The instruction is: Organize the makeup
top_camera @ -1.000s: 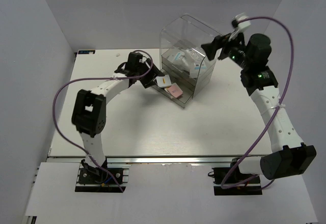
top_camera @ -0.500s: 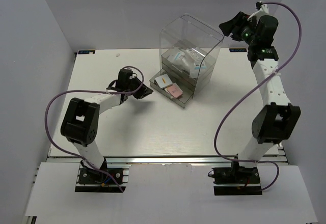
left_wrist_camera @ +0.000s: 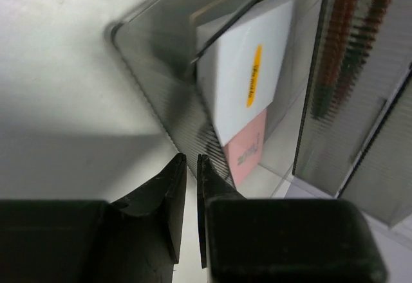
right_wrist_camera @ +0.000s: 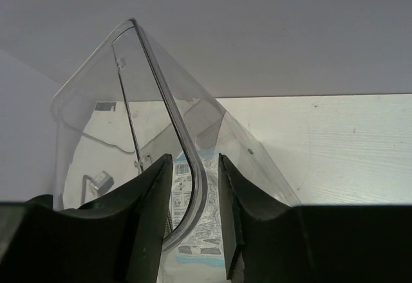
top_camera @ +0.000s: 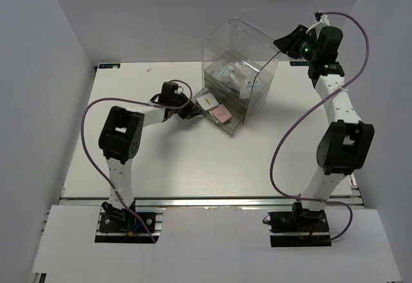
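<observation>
Makeup (top_camera: 214,107) lies in the pulled-out drawer (left_wrist_camera: 154,83), white flat box (left_wrist_camera: 244,83) beside pink square (left_wrist_camera: 248,151), dead ahead of the left fingers (left_wrist_camera: 161,193). These are pinched nearly together, empty, low over the surface (left_wrist_camera: 64,71) at the drawer's front wall, so a straight push looks likely next. Beyond, the right fingers (right_wrist_camera: 151,206) stand parted astride the top rim of the clear case (top_camera: 239,58), not visibly gripping.

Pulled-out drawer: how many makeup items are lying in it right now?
2: a white flat box and a pink square, side by side in the drawer. Anything beneath them would be hidden.
</observation>
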Available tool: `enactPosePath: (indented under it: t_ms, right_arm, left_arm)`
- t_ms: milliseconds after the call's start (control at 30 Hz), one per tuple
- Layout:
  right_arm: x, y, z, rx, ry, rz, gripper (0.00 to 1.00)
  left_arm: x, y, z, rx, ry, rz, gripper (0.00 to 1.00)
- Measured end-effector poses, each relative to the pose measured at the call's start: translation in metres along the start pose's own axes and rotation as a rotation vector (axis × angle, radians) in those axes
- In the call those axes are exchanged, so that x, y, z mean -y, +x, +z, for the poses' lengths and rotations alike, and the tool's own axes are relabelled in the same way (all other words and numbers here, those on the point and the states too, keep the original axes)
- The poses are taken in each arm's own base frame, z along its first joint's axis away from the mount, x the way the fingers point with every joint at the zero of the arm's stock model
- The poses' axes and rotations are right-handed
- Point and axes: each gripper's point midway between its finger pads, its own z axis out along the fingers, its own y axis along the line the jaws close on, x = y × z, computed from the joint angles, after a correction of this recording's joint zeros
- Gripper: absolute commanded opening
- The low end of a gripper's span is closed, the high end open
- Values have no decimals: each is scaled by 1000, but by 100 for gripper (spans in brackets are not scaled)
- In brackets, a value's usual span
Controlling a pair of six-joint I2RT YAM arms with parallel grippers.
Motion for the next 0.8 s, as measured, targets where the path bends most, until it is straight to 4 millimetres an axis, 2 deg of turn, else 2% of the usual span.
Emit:
enactPosePath:
  t_ms: [33,167,400,567,800]
  right_arm:
    - [-1,0,0,3,-6,-3,34]
    - [-2,-1,-1,7,-15,-6,30]
    - [-2,-3,-1,14,-17,-15,29]
    - [-2,-2,-1,13,-19,-18,29]
    - [-3,-2,-1,13,-23,-19,31]
  left_arm:
    - [1,0,5,-9,3,1,23]
    - [3,-1,28,-36,13,-7,24]
    - [18,-10,54,-53,66,-28,27]
    - [41,-17,68,-55,144,-40,29]
    - [59,-9,74,-76,201,-57,33]
